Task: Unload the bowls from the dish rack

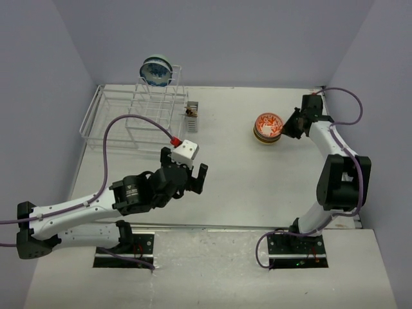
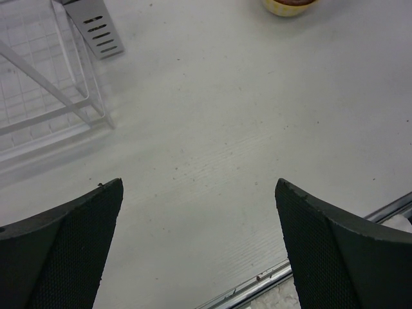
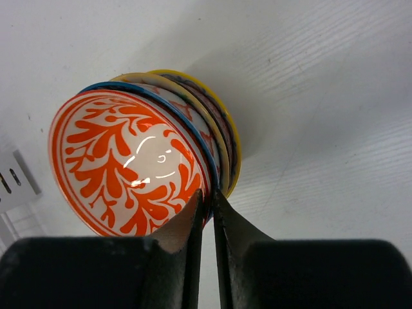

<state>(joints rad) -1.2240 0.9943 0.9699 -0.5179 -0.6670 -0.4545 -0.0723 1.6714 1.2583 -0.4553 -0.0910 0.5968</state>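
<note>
A blue-patterned bowl (image 1: pixel 156 71) and at least one more behind it stand on edge at the top of the white wire dish rack (image 1: pixel 138 116) at the back left. On the table to the right, an orange-patterned bowl (image 1: pixel 268 122) tops a stack of bowls. My right gripper (image 1: pixel 286 125) is at that stack's right side. In the right wrist view its fingers (image 3: pixel 209 196) are shut on the red rim of the orange bowl (image 3: pixel 129 161), which sits nested in a blue-rimmed bowl (image 3: pixel 233 148). My left gripper (image 1: pixel 185 172) hangs open over bare table in front of the rack, holding nothing (image 2: pixel 199 187).
A small grey cutlery cup (image 1: pixel 192 117) hangs on the rack's right end, also in the left wrist view (image 2: pixel 96 29). A metal strip (image 2: pixel 302 267) marks the table's near edge. Purple walls close in the back and sides.
</note>
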